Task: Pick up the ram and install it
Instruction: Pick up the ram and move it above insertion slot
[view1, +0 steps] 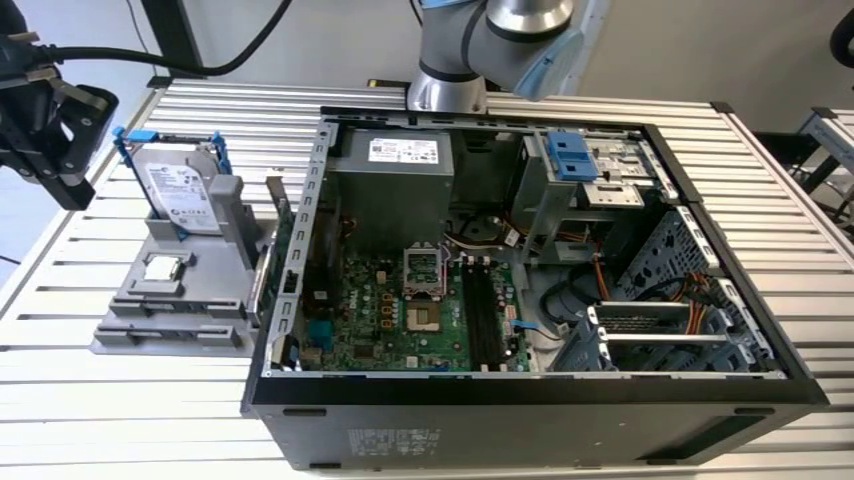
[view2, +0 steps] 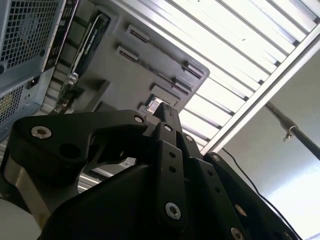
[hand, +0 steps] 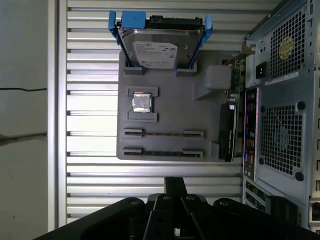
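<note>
Hovering gripper (hand: 175, 182) faces ram (hand: 163, 153) in grey holder (hand: 172, 107).

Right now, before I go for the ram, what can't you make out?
1. Ram: first wrist view, edge-on; whether the slot nearer the chip also holds one is too thin to tell.
2. Grey holder: second wrist view, its near part hidden behind the gripper.
3. Motherboard slots: exterior view, latches too small to judge.
</note>
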